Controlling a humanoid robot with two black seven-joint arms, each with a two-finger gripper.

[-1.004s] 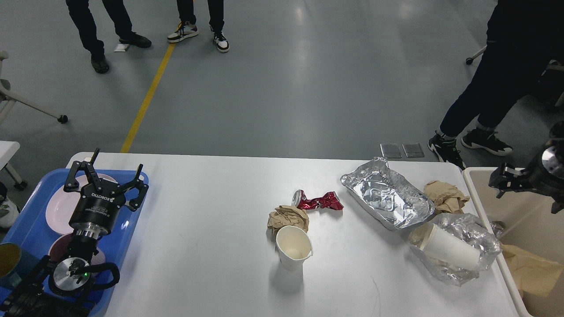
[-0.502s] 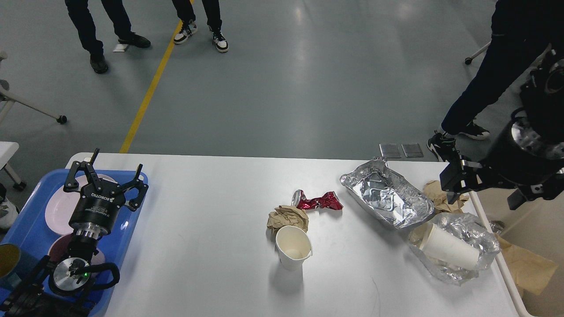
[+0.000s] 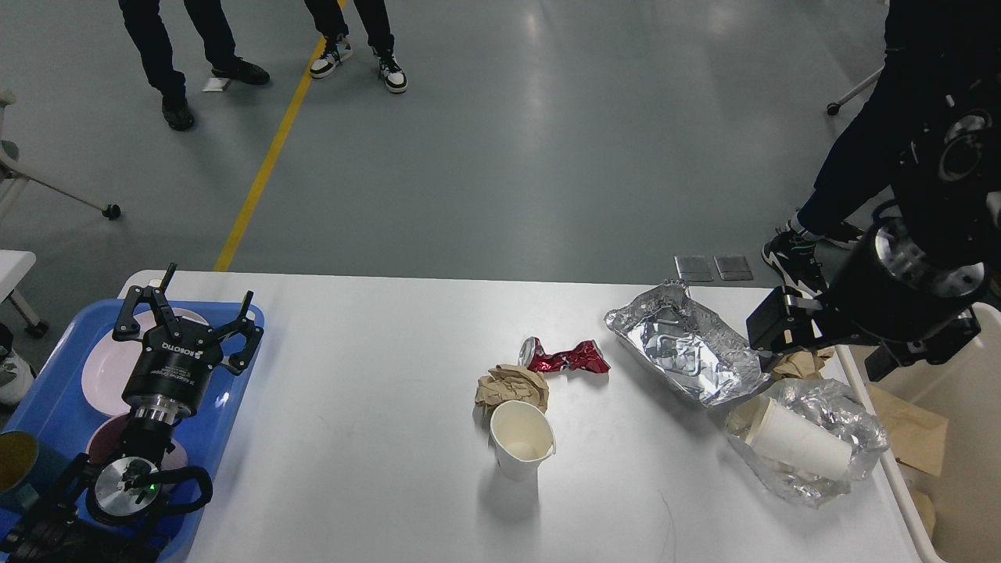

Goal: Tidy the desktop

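Right gripper (image 3: 774,332) over desktop (image 3: 375,438), fingers unclear

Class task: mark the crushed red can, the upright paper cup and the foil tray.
crushed red can (image 3: 566,357), head view, its crumpled middle.
upright paper cup (image 3: 522,440), head view, inner wall.
foil tray (image 3: 685,353), head view, its floor.

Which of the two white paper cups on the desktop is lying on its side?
The paper cup on the right, resting on the crumpled clear plastic near the beige bin. The middle cup stands upright, mouth up.
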